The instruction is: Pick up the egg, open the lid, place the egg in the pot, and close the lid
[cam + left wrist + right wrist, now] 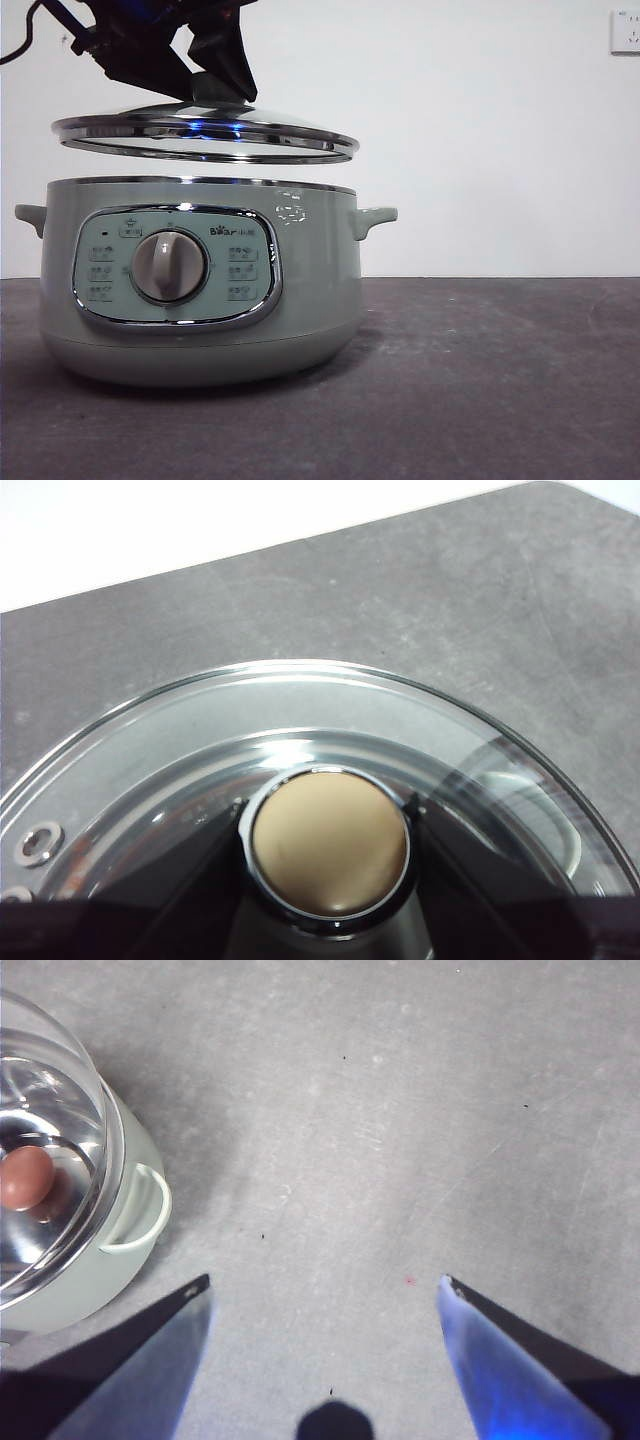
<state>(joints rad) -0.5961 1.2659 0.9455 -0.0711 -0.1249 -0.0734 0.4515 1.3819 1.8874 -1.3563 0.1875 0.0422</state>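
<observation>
The front view looks level across the table (500, 380), close to the pot (200, 290). The left wrist view peers at a slant, very near the lid (300, 710). The right wrist view looks down from higher, sharing pot and lid.

We see the big green pot (200, 290) sitting open. The shiny glass lid (205, 135) floats just above it. The little brown egg (25, 1178) lies inside.

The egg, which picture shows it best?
The right wrist view. There the egg shows as a small reddish-brown shape inside the pot, seen from above. In the front view the pot's wall hides it. In the left wrist view I cannot find it; the lid and its knob fill the picture.
</observation>
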